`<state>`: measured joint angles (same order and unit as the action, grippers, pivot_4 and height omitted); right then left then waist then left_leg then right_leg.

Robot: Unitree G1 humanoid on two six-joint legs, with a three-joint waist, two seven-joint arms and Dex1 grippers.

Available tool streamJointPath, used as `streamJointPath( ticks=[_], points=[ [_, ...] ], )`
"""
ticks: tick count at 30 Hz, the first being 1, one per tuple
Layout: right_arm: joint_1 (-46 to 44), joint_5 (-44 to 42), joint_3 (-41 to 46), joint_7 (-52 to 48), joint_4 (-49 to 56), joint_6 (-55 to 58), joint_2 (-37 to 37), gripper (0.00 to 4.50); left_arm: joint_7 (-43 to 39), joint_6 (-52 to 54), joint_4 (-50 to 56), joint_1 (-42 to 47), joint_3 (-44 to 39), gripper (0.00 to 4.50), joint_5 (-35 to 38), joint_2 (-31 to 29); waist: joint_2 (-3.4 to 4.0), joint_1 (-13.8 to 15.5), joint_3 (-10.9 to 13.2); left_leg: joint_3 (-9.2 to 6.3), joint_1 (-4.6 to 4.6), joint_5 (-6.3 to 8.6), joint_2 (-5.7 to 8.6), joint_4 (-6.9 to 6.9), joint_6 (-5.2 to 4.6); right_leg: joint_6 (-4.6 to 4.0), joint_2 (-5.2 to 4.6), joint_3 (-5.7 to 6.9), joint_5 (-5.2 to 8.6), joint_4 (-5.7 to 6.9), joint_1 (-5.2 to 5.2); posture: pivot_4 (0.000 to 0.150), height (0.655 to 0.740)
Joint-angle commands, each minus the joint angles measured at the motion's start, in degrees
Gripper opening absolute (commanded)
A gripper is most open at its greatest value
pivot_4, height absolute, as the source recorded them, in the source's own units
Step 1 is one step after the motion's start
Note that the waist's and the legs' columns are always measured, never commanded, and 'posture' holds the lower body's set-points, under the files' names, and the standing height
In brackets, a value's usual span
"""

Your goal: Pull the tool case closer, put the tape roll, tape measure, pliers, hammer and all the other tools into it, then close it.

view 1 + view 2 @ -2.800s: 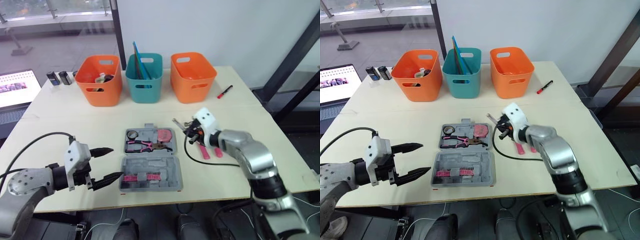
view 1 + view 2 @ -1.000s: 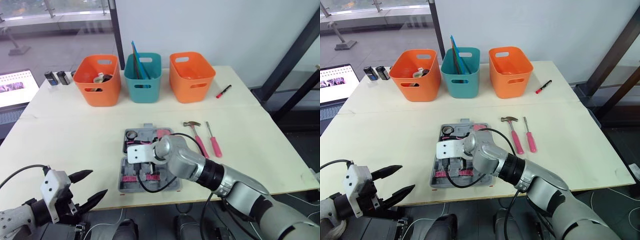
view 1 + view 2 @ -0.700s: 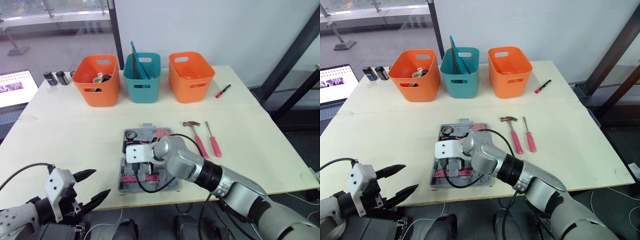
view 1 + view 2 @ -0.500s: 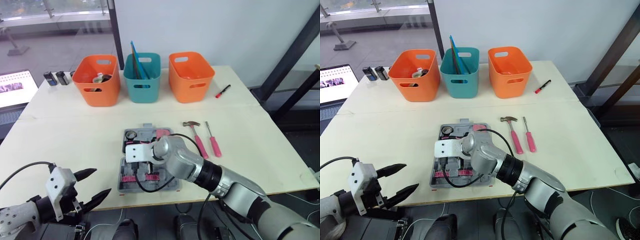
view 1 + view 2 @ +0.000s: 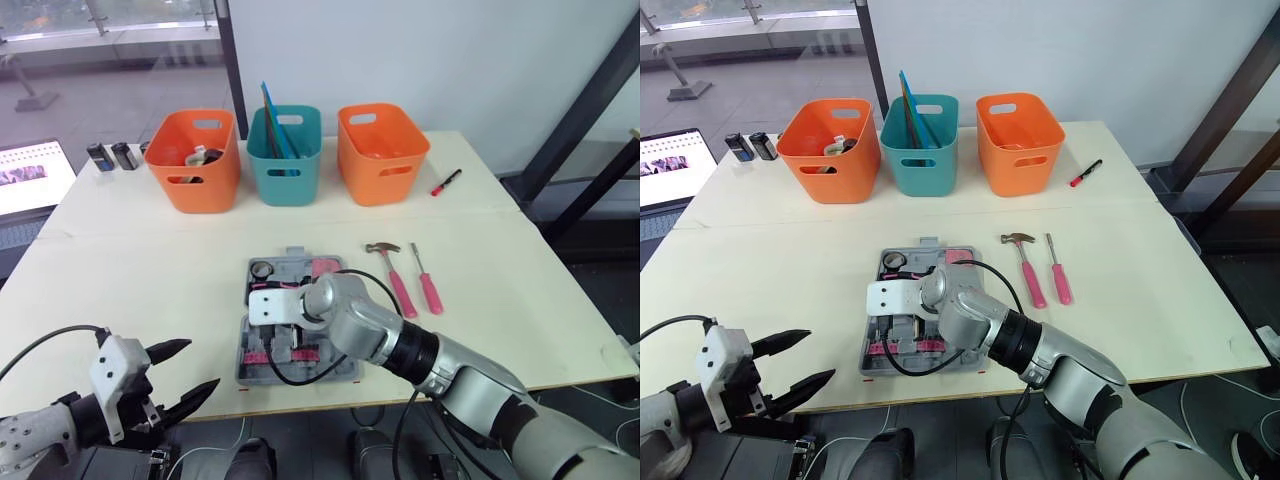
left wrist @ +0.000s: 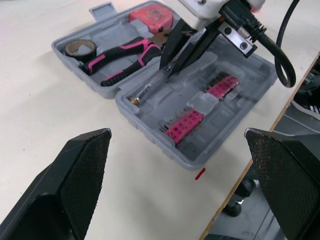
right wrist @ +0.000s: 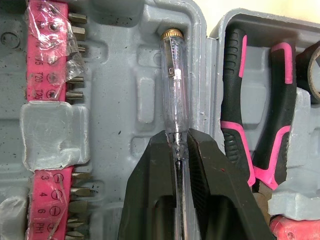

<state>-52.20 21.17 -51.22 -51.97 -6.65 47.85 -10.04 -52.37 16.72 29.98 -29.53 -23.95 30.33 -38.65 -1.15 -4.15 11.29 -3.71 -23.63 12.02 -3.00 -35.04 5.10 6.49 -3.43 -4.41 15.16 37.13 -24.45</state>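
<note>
The grey tool case point(image 5: 340, 368) lies open mid-table. Its far half holds the tape roll point(image 5: 262, 269), pink-handled pliers point(image 5: 285, 290) and red tape measure point(image 5: 326, 266). My right gripper point(image 7: 176, 142) hangs low over the near half, shut on a clear tester screwdriver point(image 7: 172, 90). The tester's brass cap points toward the case's left end, beside the pink bit strips point(image 7: 50, 90). The hammer point(image 5: 392, 272) and a pink screwdriver point(image 5: 427, 285) lie on the table right of the case. My left gripper point(image 5: 200, 364) is open and holds nothing, at the table's front-left edge, well away from the case.
Two orange bins point(image 5: 196, 158) point(image 5: 382, 152) and a teal bin point(image 5: 286, 152) line the back of the table. A red marker point(image 5: 449, 182) lies back right. Small black boxes point(image 5: 108, 156) and a laptop point(image 5: 28, 175) are at the far left.
The right arm has swung from the tools on the right to over the case's near half. The left gripper has drawn back to the front-left edge. Both are nearly still over the last second.
</note>
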Motion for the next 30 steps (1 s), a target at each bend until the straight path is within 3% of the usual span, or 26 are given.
streamJointPath(
  ticks=[1, 9, 12, 15, 18, 20, 21, 30],
  points=[
    [-0.53, 0.36, 1.50, -0.28, 2.80, -0.14, -0.33, 2.09, -0.68, -1.57, 0.10, -0.37, -1.37, 4.50, -0.39, -0.43, 0.00, 0.00, 0.00, 0.00, 0.00, 0.00, 0.00, -0.01, 0.00, 0.00, 0.00, 0.00, 0.00, 0.00, 0.00, 0.150, 0.7400],
    [0.79, -4.48, 8.51, -1.76, 8.07, 1.07, -1.14, 2.09, -1.20, -2.38, -0.69, -0.38, -0.95, 4.50, -0.67, -0.21, 0.00, 0.01, 0.00, 0.00, 0.00, 0.00, 0.00, 0.01, 0.00, 0.00, 0.00, 0.00, 0.00, -0.01, 0.00, 0.150, 0.7400],
    [5.80, -12.69, 19.18, -0.86, 10.98, -8.81, -0.73, 2.09, -1.67, -2.82, -1.72, 0.27, -0.92, 4.50, -0.89, -0.40, -0.03, 0.11, -0.02, 0.00, 0.00, 0.00, 0.00, 0.03, 0.00, 0.01, 0.00, 0.00, 0.00, -0.02, 0.01, 0.150, 0.7400],
    [7.64, -14.92, 21.95, -2.68, 9.28, -15.71, -4.22, 2.09, -2.11, -3.32, -2.58, 0.69, -0.89, 4.50, -1.10, -0.49, -0.04, 0.12, -0.01, 0.02, -0.01, 0.00, 0.00, 0.01, 0.00, 0.03, -0.01, 0.00, 0.02, -0.04, 0.03, 0.150, 0.7400],
    [8.34, -17.82, 22.96, -5.32, 6.86, -15.70, -5.68, 1.30, -2.47, -3.76, -3.30, 1.05, -0.59, 4.50, -1.35, -0.49, -0.05, 0.06, -0.02, 0.02, -0.01, 0.00, 0.00, -0.08, 0.00, 0.00, -0.02, 0.00, 0.00, -0.03, 0.08, 0.150, 0.7400],
    [9.11, -16.64, 22.10, -4.54, 5.38, -20.58, -6.52, 0.24, -2.65, -3.92, -3.63, 1.26, -0.45, 4.50, -1.52, -0.45, -0.05, -0.02, -0.02, 0.01, 0.03, 0.00, 0.00, -0.07, 0.00, -0.01, -0.01, 0.00, -0.01, -0.02, 0.09, 0.150, 0.7400],
    [9.43, -17.13, 22.27, -4.44, 4.49, -19.84, -6.02, 0.06, -2.72, -3.98, -3.76, 1.38, -0.37, 4.50, -1.61, -0.44, -0.05, -0.09, -0.02, 0.01, 0.03, 0.00, 0.00, -0.05, 0.00, -0.01, 0.00, 0.00, 0.00, -0.02, 0.08, 0.150, 0.7400],
    [9.33, -16.05, 20.74, -3.36, -4.39, -21.95, -3.39, 0.06, -3.18, -4.38, -4.34, 1.23, -0.70, 4.50, -2.10, -0.65, -0.05, 0.03, -0.02, 0.02, 0.03, 0.00, -0.02, 0.01, 0.00, 0.00, 0.04, -0.01, 0.00, -0.02, 0.05, 0.150, 0.7400]
  ],
)
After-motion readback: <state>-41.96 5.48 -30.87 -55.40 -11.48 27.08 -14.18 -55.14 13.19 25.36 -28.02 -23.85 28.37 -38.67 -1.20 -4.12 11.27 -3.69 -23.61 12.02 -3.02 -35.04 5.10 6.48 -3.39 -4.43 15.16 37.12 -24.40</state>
